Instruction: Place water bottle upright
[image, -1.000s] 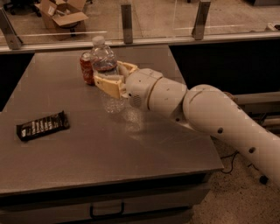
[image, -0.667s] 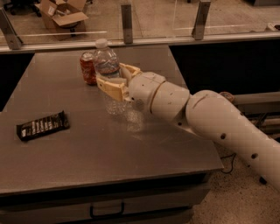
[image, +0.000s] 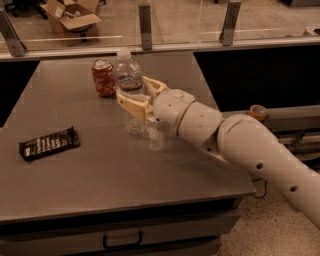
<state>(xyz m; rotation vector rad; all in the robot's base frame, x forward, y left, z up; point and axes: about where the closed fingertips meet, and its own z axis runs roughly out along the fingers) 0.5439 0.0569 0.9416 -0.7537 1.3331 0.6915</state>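
Tan pincer (image: 134, 91) clasps the clear, white-capped water bottle (image: 128, 75) beside a red soda can (image: 103, 78) (black wrapper (image: 49, 143) apart).

The water bottle (image: 129, 75) stands upright on the table (image: 100, 195), my gripper (image: 142, 97) closed around its middle from the right. The soda can (image: 103, 78) stands just left of it; a wrapped bar (image: 49, 143) lies farther front-left.

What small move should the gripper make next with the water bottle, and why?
Probably open the gripper and let go. It is shut on the water bottle, which already stands upright, its base seemingly resting on the table beside the red soda can.
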